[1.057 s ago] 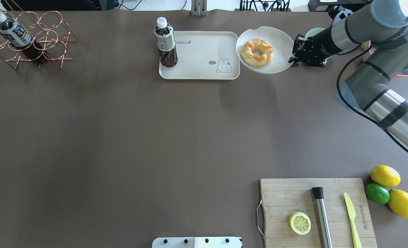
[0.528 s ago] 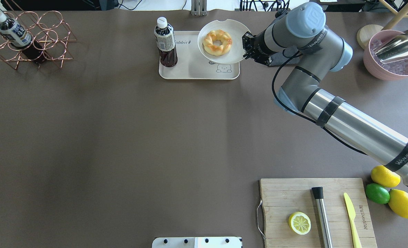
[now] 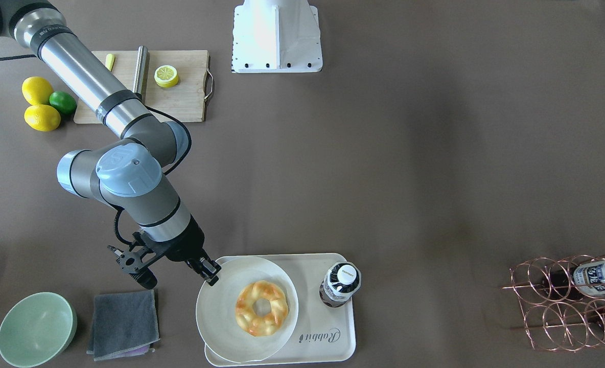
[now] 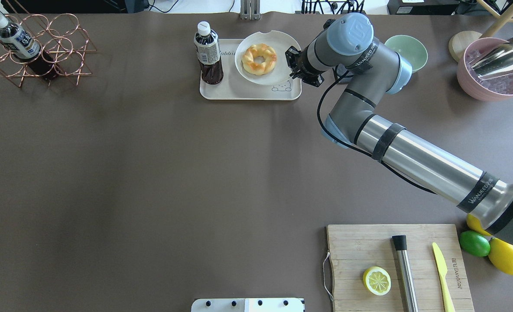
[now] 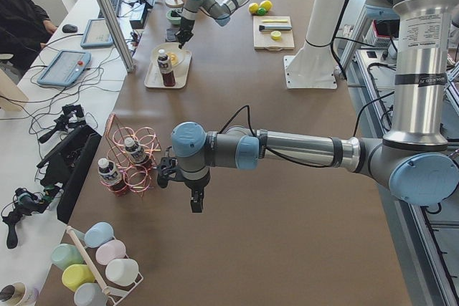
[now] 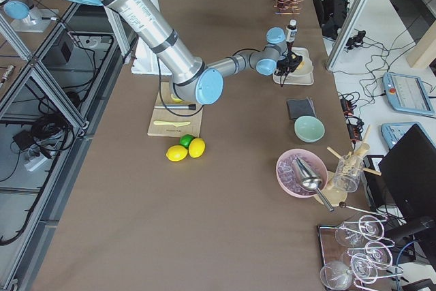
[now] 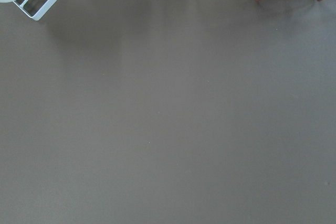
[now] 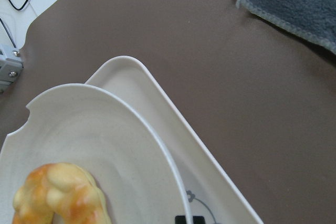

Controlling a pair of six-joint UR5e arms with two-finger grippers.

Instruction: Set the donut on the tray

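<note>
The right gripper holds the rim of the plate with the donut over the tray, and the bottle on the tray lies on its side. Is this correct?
Not quite. The bottle does not lie on its side: it stands upright on the tray, cap up, as the overhead exterior view shows. The rest holds: the right gripper grips the rim of the plate, with the donut on it, over the tray.

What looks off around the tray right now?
The plate carrying the donut overhangs the tray at its edge farthest from the robot, with the right gripper clamped on its rim. The rim has a small notch, possibly a chip. Nothing spilled.
</note>
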